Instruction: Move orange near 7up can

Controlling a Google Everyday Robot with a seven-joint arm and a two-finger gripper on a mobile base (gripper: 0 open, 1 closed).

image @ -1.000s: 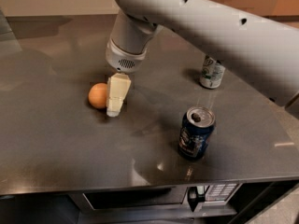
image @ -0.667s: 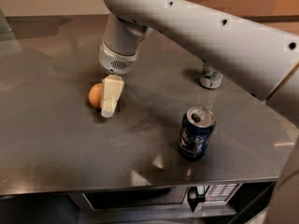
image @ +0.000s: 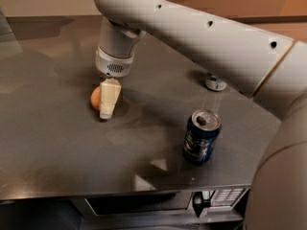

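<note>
The orange (image: 95, 98) lies on the dark table top (image: 57, 143) at the left of middle. My gripper (image: 107, 104) hangs from the white arm and reaches down to the table right beside the orange, on its right side, covering part of it. The 7up can (image: 214, 83) stands at the back right; the arm hides all but its lower part. It is well apart from the orange.
A dark blue can (image: 201, 136) with an open top stands at the front right of the table. The table's front edge (image: 124, 191) runs along the bottom, with an appliance panel (image: 225, 196) below it. My white arm (image: 206, 37) spans the upper right.
My arm has swung left and lower, bringing the gripper down against the orange's right side. The arm now covers most of the 7up can. The orange and cans have not moved.
</note>
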